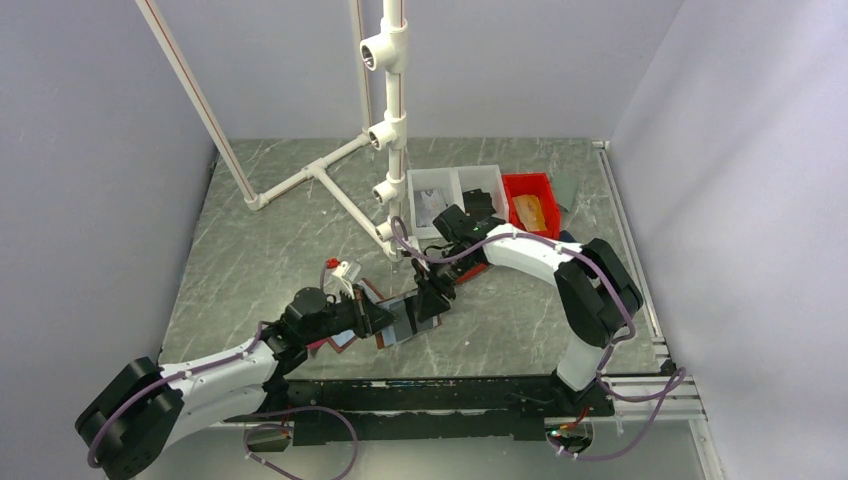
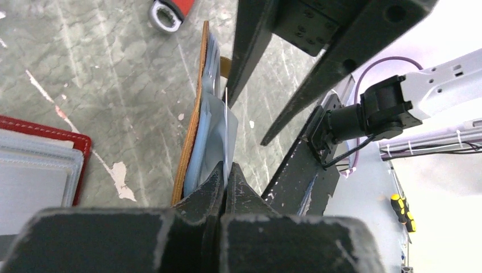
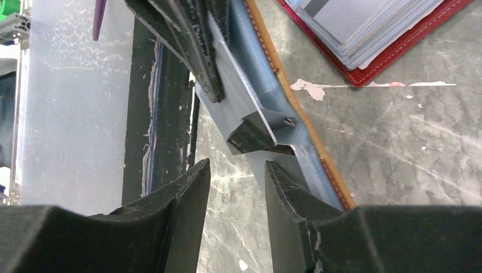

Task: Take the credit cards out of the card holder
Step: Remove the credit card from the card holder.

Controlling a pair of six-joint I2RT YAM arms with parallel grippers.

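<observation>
Two hands meet at the brown card holder point(image 2: 191, 128), which is held on edge over the surface point(image 1: 250, 255). The left hand point(image 2: 227, 173) is clamped on its blue sleeves; the right hand point(image 3: 236, 170) is kept narrowly parted beside it. A red wallet point(image 3: 392, 54) lies near.

Top camera, high behind the arm bases, looks down across the whole grey marbled counter point(image 1: 260, 260). Left wrist camera sits low, sighting along its black left hand point(image 2: 226, 176), very close in. Right wrist camera stares steeply down past the black right hand point(image 3: 237, 170). All three views share the tan-edged, blue-sleeved card holder point(image 1: 400, 325).
</observation>
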